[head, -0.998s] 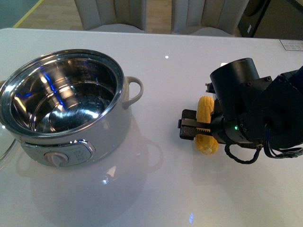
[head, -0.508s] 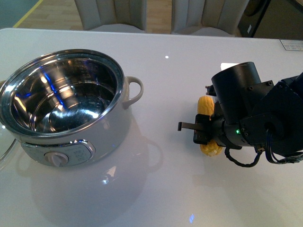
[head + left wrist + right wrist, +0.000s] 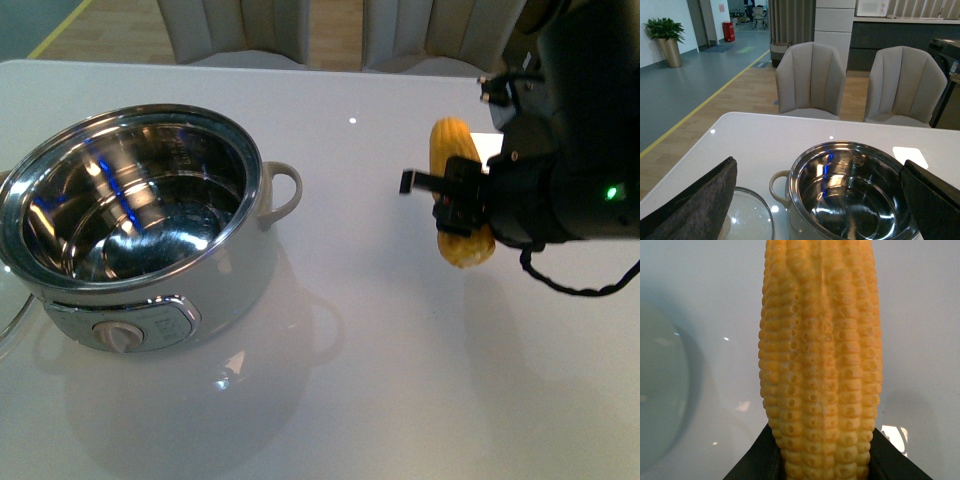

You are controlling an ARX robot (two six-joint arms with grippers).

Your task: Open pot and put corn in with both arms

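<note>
Right claw (image 3: 458, 200) holds the corn (image 3: 450, 145) above the table's (image 3: 350, 390) right half; next comes the carry to the open pot (image 3: 230, 285).

cream pot (image 3: 240, 265) open, empty; yellow corn (image 3: 452, 140) clamped in right gripper (image 3: 457, 203)

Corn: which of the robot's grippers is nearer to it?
Right. The right gripper is clamped on the corn; the left gripper is open by the pot, well away from it.
</note>
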